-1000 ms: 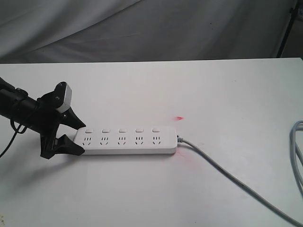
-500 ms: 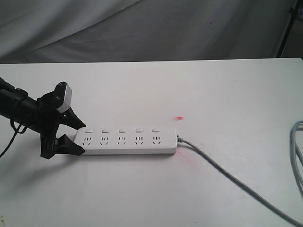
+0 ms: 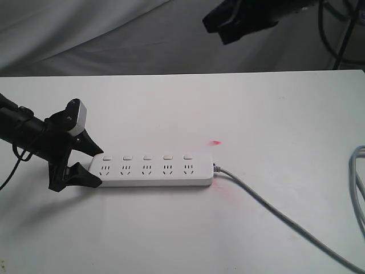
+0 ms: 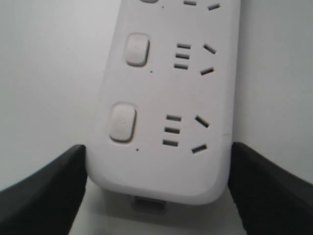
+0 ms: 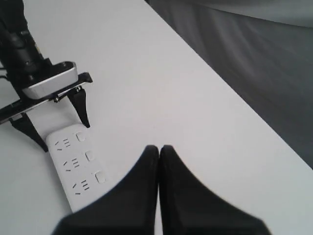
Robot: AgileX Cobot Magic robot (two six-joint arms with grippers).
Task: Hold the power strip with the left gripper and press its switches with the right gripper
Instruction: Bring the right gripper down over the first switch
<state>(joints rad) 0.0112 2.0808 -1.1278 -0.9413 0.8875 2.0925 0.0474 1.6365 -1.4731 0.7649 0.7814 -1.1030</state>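
Note:
The white power strip [image 3: 154, 169] lies flat on the white table [image 3: 171, 240], its grey cord [image 3: 274, 211] running off to the right. Five small switches [image 3: 147, 157] sit in a row above the sockets. My left gripper [image 3: 97, 167] is shut on the strip's left end, one black finger against each long side [image 4: 157, 152]. The nearest switch [image 4: 122, 121] shows close up. My right gripper [image 3: 214, 24] hangs high above the table's far edge, fingers pressed together [image 5: 159, 149] and empty, well apart from the strip [image 5: 78, 166].
A grey cloth backdrop [image 3: 114, 40] hangs behind the table. More grey cable [image 3: 359, 182] loops at the right edge. A small red light spot [image 3: 215, 142] lies on the table beyond the strip's right end. A black stand [image 3: 344, 40] rises at the far right.
My right gripper has come into the top of the exterior view, where it was absent before. The left gripper and the power strip have stayed put.

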